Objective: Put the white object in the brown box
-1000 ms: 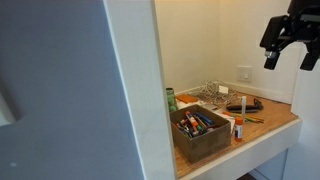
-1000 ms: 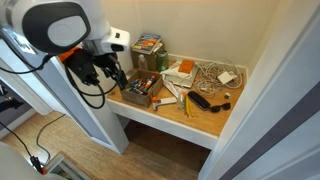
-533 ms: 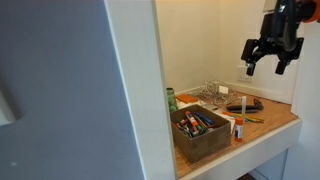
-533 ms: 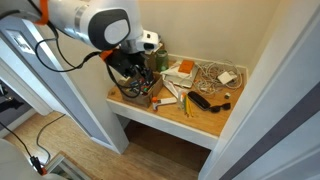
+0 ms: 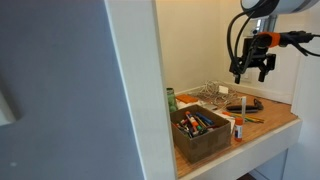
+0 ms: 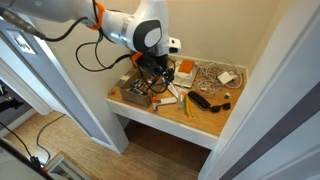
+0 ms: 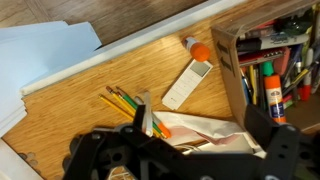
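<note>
A white tube with an orange cap [image 7: 189, 82] stands upright on the wooden shelf, left of the brown box [image 7: 228, 62] in the wrist view. It also shows in an exterior view [image 6: 186, 103]. The brown box [image 5: 203, 139] [image 6: 133, 97] is open-topped and holds coloured markers and pens. My gripper [image 5: 252, 72] [image 6: 155, 74] [image 7: 170, 152] is open and empty. It hangs above the shelf, over a crumpled white paper [image 7: 215, 126] next to the box, and touches nothing.
Yellow pencils [image 7: 122, 102] lie left of the crumpled paper. The alcove's white door frame stands by the shelf edge. Tangled cables [image 6: 208, 73], a black object [image 6: 208, 100] and a white carton [image 6: 185, 69] crowd the back. Alcove walls close in on both sides.
The arm has swung in from outside the alcove and come down over the shelf, near the brown box. The gripper has stayed open. Nothing on the shelf has moved.
</note>
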Robot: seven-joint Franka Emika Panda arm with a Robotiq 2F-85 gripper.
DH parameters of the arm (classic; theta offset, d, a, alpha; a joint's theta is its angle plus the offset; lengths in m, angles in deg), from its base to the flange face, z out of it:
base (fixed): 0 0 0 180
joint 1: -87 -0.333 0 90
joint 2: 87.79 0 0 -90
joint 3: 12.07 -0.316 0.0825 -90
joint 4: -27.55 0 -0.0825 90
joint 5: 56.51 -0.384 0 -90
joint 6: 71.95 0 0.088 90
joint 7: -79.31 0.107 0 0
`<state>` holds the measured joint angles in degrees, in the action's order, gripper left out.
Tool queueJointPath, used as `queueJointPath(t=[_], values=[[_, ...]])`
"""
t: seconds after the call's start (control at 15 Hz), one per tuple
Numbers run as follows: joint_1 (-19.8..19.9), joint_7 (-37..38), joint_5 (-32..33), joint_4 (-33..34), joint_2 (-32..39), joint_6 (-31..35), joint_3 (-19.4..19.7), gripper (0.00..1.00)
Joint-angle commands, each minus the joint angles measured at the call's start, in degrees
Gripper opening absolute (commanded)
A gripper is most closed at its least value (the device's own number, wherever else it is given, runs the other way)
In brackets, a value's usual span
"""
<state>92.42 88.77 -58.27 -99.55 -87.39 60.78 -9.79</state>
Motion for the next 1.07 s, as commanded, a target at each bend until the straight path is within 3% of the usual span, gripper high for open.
queueJointPath(t=[0.0,0.13,0.2,0.67,1.0], values=[[0.2,-2.5,-0.8,8.1,8.0,-0.8,1.6,1.00],[0.6,-4.1,-2.7,11.0,10.2,-2.8,2.1,1.00],[-0.2,-1.8,-0.6,6.7,7.1,-0.5,2.1,1.00],[0.1,-2.9,-1.3,9.8,9.9,-1.3,2.5,1.00],[0.3,-2.1,-1.3,15.1,14.7,-6.2,2.8,1.00]])
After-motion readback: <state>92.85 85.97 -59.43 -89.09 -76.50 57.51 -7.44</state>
